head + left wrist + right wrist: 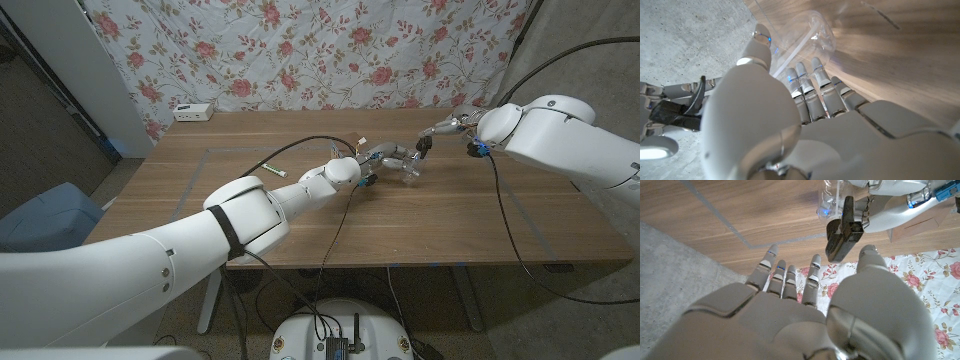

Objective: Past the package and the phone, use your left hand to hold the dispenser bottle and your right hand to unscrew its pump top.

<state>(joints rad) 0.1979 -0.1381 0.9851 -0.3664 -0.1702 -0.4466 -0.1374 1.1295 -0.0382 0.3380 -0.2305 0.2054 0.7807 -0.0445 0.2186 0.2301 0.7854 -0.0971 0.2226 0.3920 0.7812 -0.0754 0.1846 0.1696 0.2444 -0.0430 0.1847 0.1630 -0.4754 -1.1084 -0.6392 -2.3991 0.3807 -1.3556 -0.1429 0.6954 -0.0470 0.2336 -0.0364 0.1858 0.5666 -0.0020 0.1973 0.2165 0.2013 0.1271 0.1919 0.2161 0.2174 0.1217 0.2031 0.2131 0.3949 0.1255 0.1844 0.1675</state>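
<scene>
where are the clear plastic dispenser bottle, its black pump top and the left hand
clear plastic dispenser bottle (807,37), left wrist view, on its transparent body
black pump top (842,237), right wrist view, on its dark head
left hand (385,157), head view, on its fingers

Quick count, two robot hands: left hand (378,160), right hand (445,128). One clear dispenser bottle (408,172) near table centre, with one black pump top (424,146). One white box (193,111) at 10 o'clock on the one wooden table (420,225). One small green-and-white stick (275,170) around 9. One floral cloth (300,50) at 12, one blue padded thing (40,215) off at 8.
</scene>
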